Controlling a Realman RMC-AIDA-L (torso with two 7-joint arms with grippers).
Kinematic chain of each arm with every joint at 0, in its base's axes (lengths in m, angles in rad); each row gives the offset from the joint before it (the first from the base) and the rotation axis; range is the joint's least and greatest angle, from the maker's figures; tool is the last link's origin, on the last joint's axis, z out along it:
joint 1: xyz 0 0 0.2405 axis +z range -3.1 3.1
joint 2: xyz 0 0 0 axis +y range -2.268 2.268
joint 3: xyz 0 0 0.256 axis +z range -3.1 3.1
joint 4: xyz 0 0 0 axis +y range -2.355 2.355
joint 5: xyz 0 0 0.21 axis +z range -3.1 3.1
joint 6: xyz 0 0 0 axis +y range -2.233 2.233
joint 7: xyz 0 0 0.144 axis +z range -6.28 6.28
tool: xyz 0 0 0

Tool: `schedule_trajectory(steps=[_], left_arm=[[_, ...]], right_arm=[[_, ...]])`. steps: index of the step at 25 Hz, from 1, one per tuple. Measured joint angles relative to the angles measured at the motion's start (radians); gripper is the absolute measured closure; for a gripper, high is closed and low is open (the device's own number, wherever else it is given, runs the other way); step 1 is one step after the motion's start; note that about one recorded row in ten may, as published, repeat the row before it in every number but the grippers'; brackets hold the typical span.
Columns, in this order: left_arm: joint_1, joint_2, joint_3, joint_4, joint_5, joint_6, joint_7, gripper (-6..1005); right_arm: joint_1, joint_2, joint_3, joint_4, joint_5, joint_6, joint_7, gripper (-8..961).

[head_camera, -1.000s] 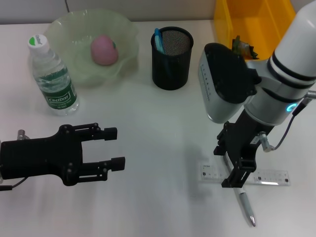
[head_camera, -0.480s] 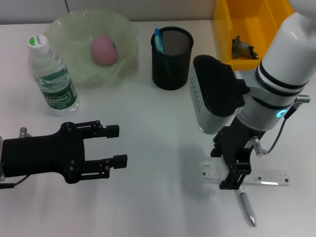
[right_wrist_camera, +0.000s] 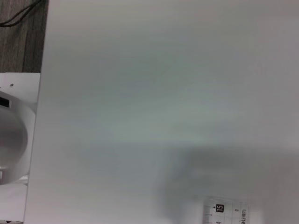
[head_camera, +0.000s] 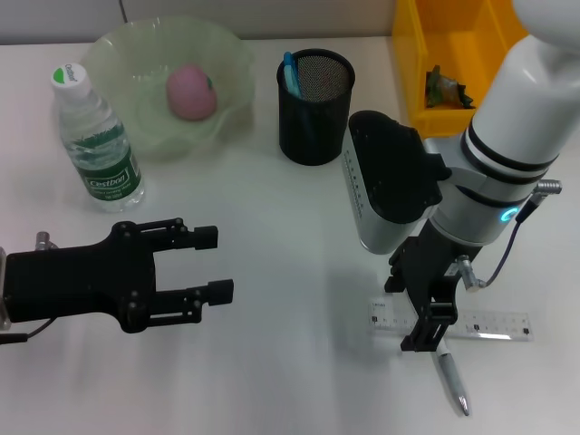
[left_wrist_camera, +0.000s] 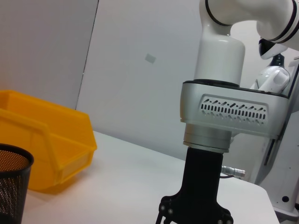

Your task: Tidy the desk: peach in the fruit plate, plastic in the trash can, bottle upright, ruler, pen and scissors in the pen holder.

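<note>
- Nearest to us, a silver pen (head_camera: 453,379) lies on the white desk (head_camera: 290,362), its upper end just under the right gripper (head_camera: 426,328).
- Just beyond it lies a clear ruler (head_camera: 494,324), flat on the desk; the right gripper points down over its left part. This gripper's fingers are partly spread; we cannot tell whether they touch the ruler.
- On our left side, the left gripper (head_camera: 210,265) hovers over bare desk with its fingers (head_camera: 195,238) spread apart, holding nothing.
- Farther back on the left, a water bottle (head_camera: 93,140) stands upright.
- Behind it, the peach (head_camera: 190,91) sits in the green fruit plate (head_camera: 127,118).
- In the middle at the back, the black mesh pen holder (head_camera: 314,107) holds something with a blue handle (head_camera: 290,74).
- At the far right, a scrap of plastic (head_camera: 444,88) lies in the yellow bin (head_camera: 412,45).
</note>
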Motion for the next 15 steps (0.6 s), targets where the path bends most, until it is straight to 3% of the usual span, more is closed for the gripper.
schedule_trajectory(steps=[15], left_arm=[[0.000, -0.002, -0.006, 0.000, -0.002, -0.012, 0.000, 275]], right_arm=[[0.004, 0.000, -0.025, 0.021, 0.003, 0.022, -0.002, 330]])
